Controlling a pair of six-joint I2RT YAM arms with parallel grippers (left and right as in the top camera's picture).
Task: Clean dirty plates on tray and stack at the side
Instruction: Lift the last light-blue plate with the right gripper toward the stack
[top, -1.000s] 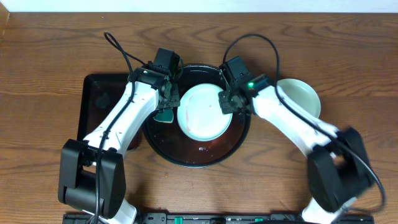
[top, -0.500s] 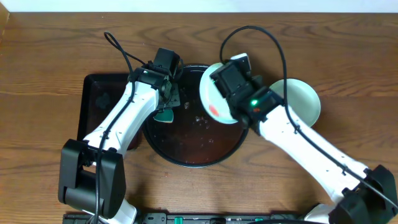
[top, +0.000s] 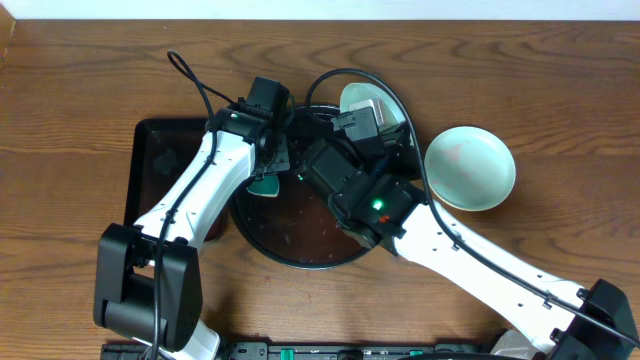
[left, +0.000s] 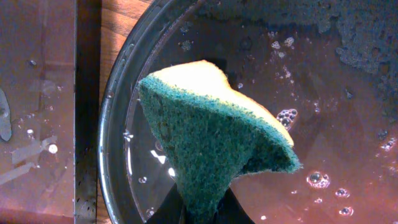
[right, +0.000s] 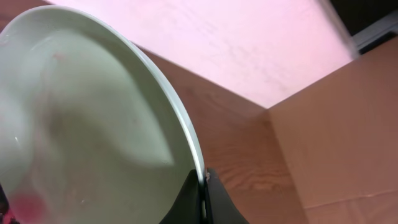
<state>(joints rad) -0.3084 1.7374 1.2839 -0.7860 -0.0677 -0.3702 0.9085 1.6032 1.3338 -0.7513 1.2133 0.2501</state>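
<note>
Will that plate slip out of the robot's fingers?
Maybe: the right gripper pinches the plate only by its thin rim, and its glossy surface looks slick. It's probably stiff, since it shows no sag held by one edge.

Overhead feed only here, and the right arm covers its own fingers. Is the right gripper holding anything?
Observer: Yes. The right wrist view shows the right gripper pinching the rim of a light aqua round plate, which is tilted on edge.
Operator: Is that plate clean?
Observer: Not fully. A red smear shows near its lower edge.
Operator: And the left side?
Observer: The left wrist view shows the left gripper shut on a teal-and-yellow sponge, over the wet, bubbly round glossy black tray.
</note>
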